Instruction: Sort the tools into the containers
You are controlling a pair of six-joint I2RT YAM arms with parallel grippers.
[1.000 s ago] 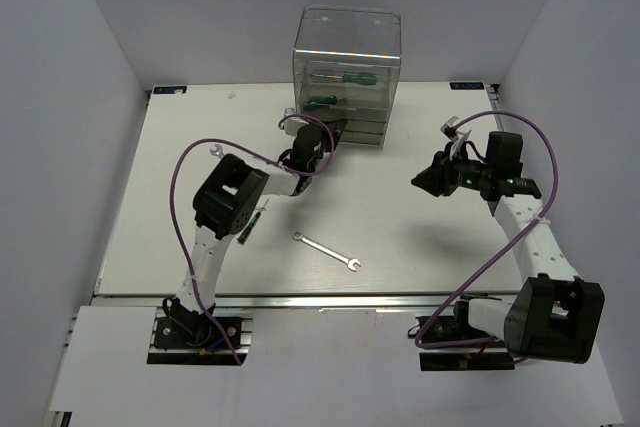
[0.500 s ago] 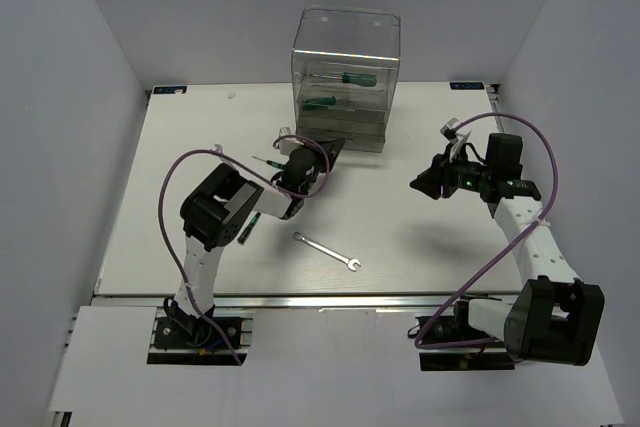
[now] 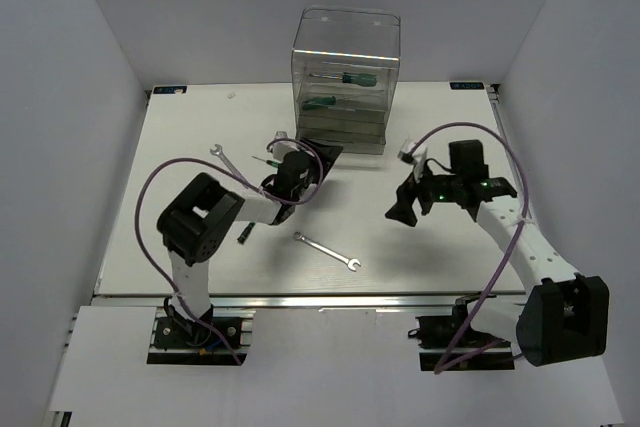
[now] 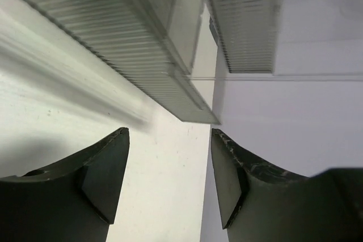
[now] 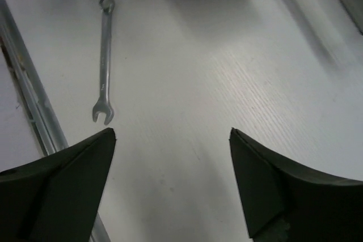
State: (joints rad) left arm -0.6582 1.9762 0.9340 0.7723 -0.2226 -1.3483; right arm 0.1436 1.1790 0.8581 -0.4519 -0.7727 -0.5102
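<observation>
So the left gripper (image 4: 169, 134) sits just in front of the clear drawer box (image 3: 345, 52), which stands at the table's (image 3: 440, 267) 12 o'clock edge. Its jaws are spread wide with nothing between them, and a ribbed drawer (image 4: 113, 38) fills the top of the wrist view. Two green-handled screwdrivers (image 3: 352, 78) are already inside the drawers. The right gripper (image 5: 171, 134) is wide open and empty too, hovering over bare tabletop. A silver wrench (image 3: 327, 251) lies flat at about 6 o'clock from the box, roughly 8 o'clock from the right gripper. A second wrench (image 3: 222, 157) lies out at 9 o'clock from the left gripper.
</observation>
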